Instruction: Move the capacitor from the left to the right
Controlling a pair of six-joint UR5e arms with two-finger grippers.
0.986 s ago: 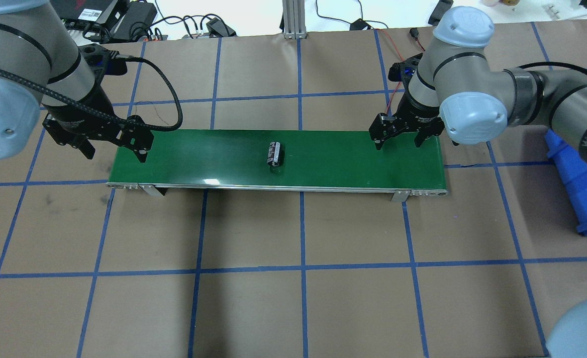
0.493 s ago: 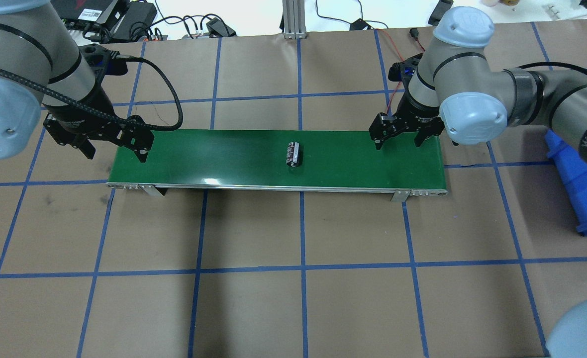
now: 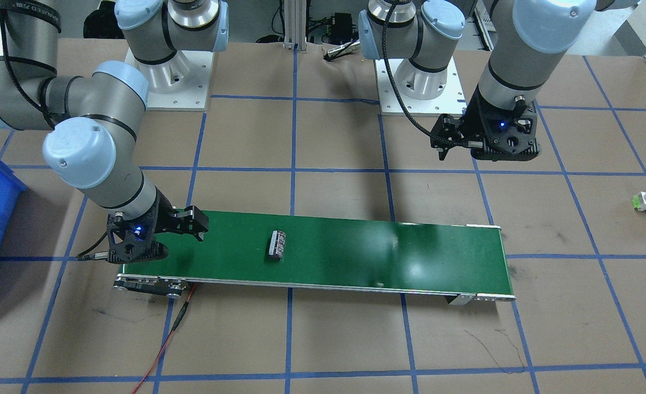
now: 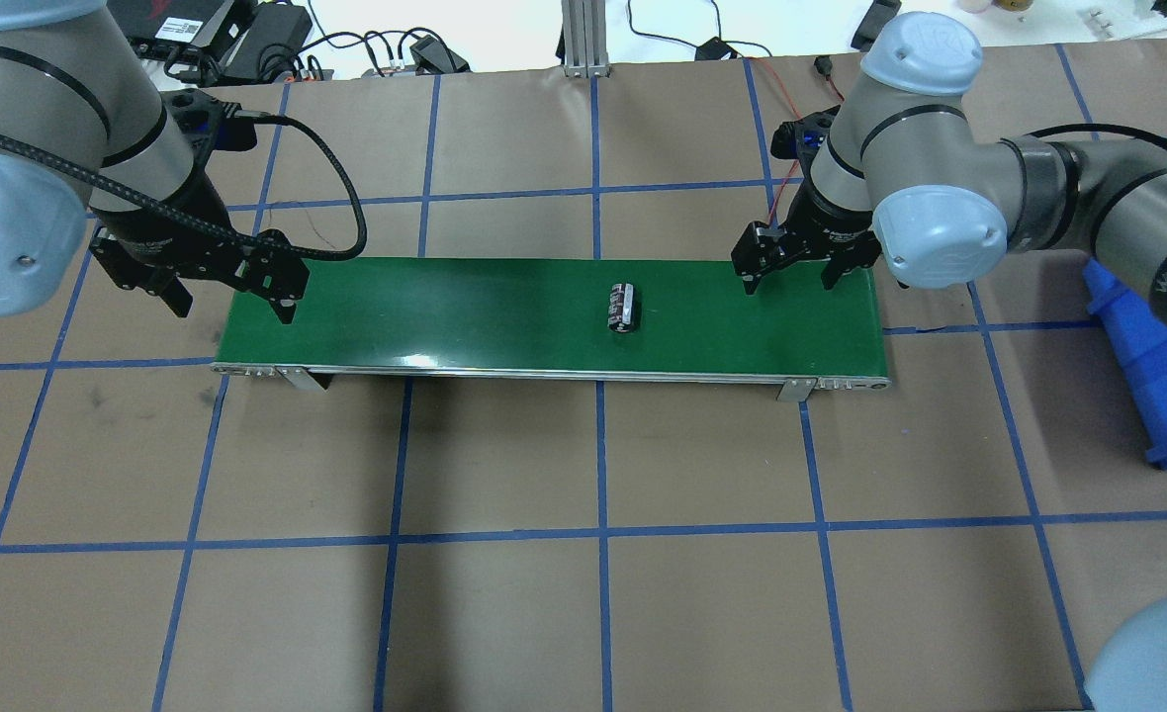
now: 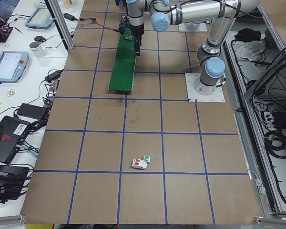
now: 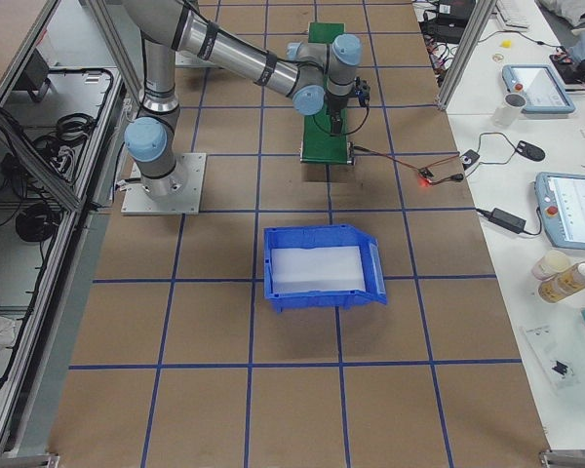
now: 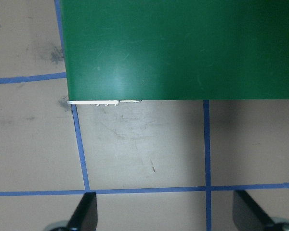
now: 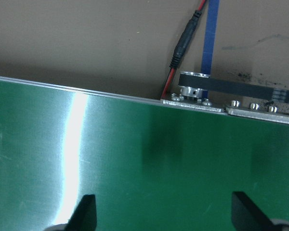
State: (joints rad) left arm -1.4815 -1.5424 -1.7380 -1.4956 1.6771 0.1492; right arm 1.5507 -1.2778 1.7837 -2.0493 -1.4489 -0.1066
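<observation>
Capacitor (image 4: pixel 623 308) had travelled along the belt (image 4: pixel 445 307) since a second earlier, from about mid-length toward the right end. You had kept both arms almost where they were.

Position: it lay on its side on the belt, between mid-length and the right fingers (image 4: pixel 750 267), not touching them. It was not in the right wrist view.

Fingers: the right fingers were spread wide and empty, hovering over the belt's right end. The left fingers (image 4: pixel 282 287) were also spread wide and empty, at the left end, well away from the part.

Risks you should have noted:
- Timing. If you closed late, the part would likely pass under the right fingers, run off the belt end and drop to the tabletop (image 4: pixel 593 445).
- Rolling. Its long axis lay across the belt, so a nudge from one finger, or a belt stop, could set it rolling along the belt.
- Alignment. I could not tell whether the right fingers sat over the part's track. An offset would mean a one-sided pinch that squirts the small round body out.
- Descending too deep could drag the fingers on the belt.
</observation>
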